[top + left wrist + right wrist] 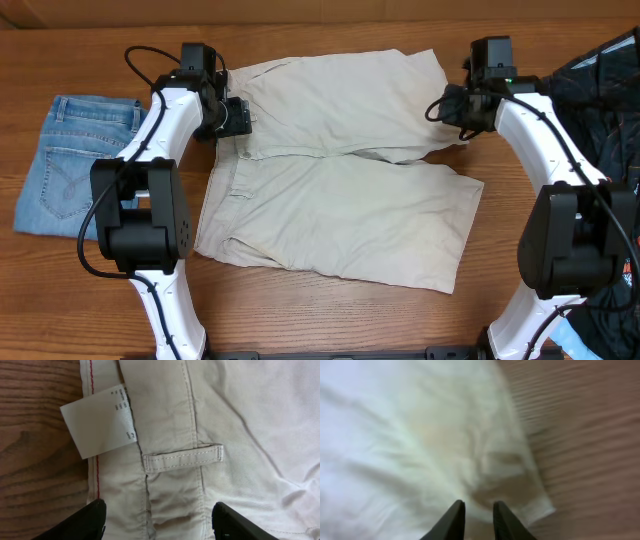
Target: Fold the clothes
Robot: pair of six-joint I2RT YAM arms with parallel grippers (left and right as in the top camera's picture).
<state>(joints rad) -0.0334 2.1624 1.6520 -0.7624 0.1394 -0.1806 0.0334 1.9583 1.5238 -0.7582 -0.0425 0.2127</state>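
From above, the shorts (340, 190) lie spread out on the table (330, 320) between the arms, with folded jeans (75, 160) off to the left. Over the waistband (165, 410), the left gripper (160, 515) stands wide open near a belt loop (182, 456), holding nothing. At a leg's hem corner (540, 505), the right gripper (479, 510) is nearly closed; whether it pinches cloth I cannot tell. No fold looks made yet, so all the folding remains.

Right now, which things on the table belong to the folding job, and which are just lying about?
Part of the job: beige shorts, left gripper, right gripper.

Just lying about: folded blue jeans, black garment.
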